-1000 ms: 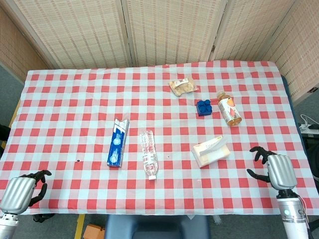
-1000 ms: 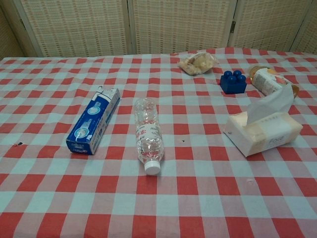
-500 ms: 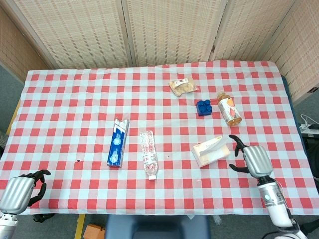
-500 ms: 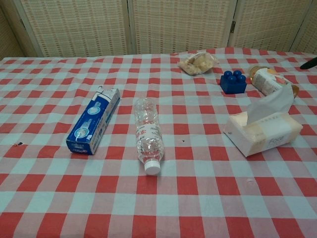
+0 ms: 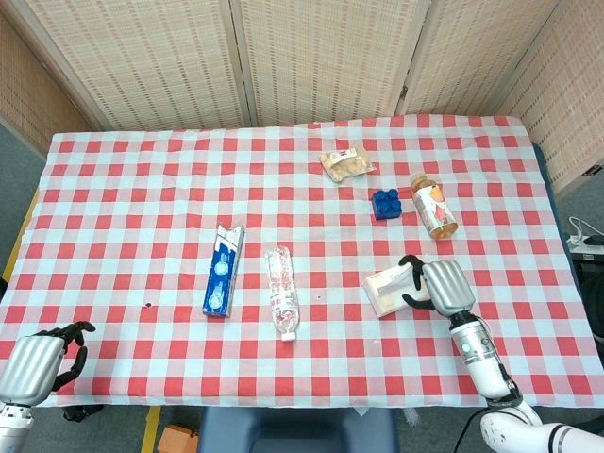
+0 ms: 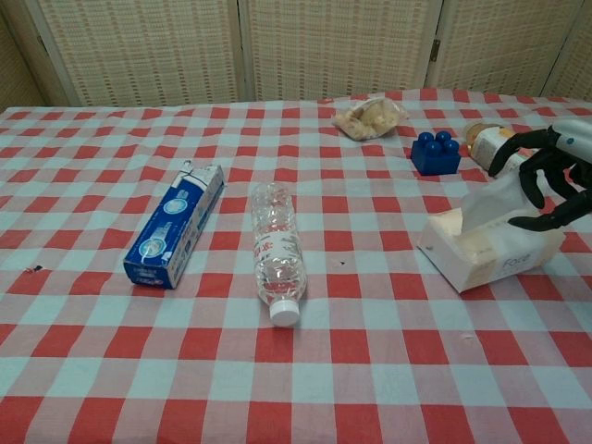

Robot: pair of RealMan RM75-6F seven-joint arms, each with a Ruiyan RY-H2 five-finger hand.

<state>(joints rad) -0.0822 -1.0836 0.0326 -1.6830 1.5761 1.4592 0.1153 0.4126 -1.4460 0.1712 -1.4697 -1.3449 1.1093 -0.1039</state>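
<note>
The right robot hand hangs over the right end of the tissue box, its dark fingers spread and curved above the tissue that stands out of the box top; whether they touch the tissue or the box cannot be told, and nothing is held between them. The tissue box lies on the red-and-white checked worktop, right of centre and towards the near edge. Just behind it lie a juice bottle on its side and a blue toy brick, with a wrapped snack packet further back. To the left of the box, well apart from it, a clear water bottle lies with its cap towards the near edge, and beside it a blue toothpaste carton. The left robot hand hangs off the near left corner of the worktop, fingers curled inwards around nothing.
</note>
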